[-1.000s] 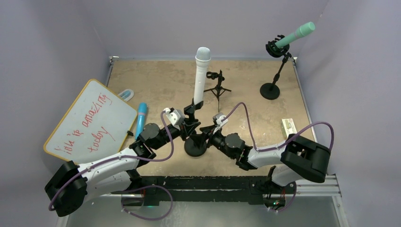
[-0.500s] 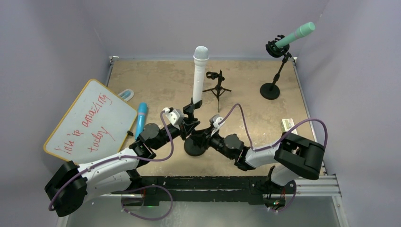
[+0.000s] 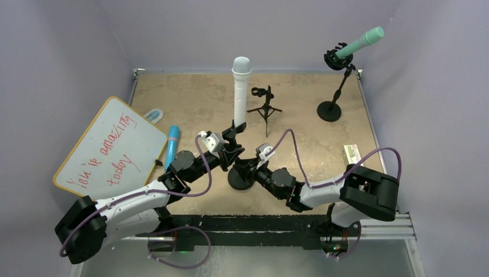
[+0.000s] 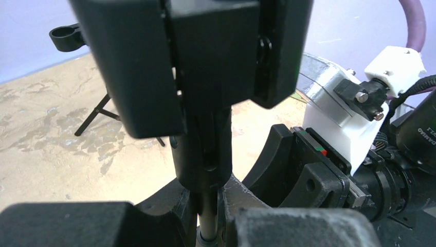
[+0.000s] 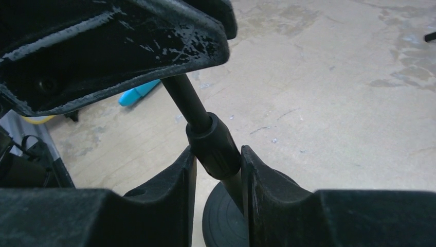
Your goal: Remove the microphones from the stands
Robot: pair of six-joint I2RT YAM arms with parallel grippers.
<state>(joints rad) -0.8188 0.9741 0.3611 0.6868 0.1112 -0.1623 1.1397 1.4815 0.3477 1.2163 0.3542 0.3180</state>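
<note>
From above, the white microphone is seen standing upright in the clip of its stand, whose round black base rests on the tan table between the two arms. The left gripper is placed at the stand's upper pole just under the clip, and the right gripper lower, just above the base. At the left a whiteboard is propped, with "Yin is amazing today" written on it in red, and a blue microphone lies beside it. A green microphone is carried by a second stand at the far right corner. A small tripod stands behind the white microphone. A small box lies at the right edge; its print cannot be read

In the left wrist view, the left gripper's jaws are seen pressed against the thin rod below the black clip mount. White lettering on the right arm's motor housing is cut off and cannot be read

In the right wrist view, the right gripper's fingers are seen pinched on the collar of the pole, above the base disc
</note>
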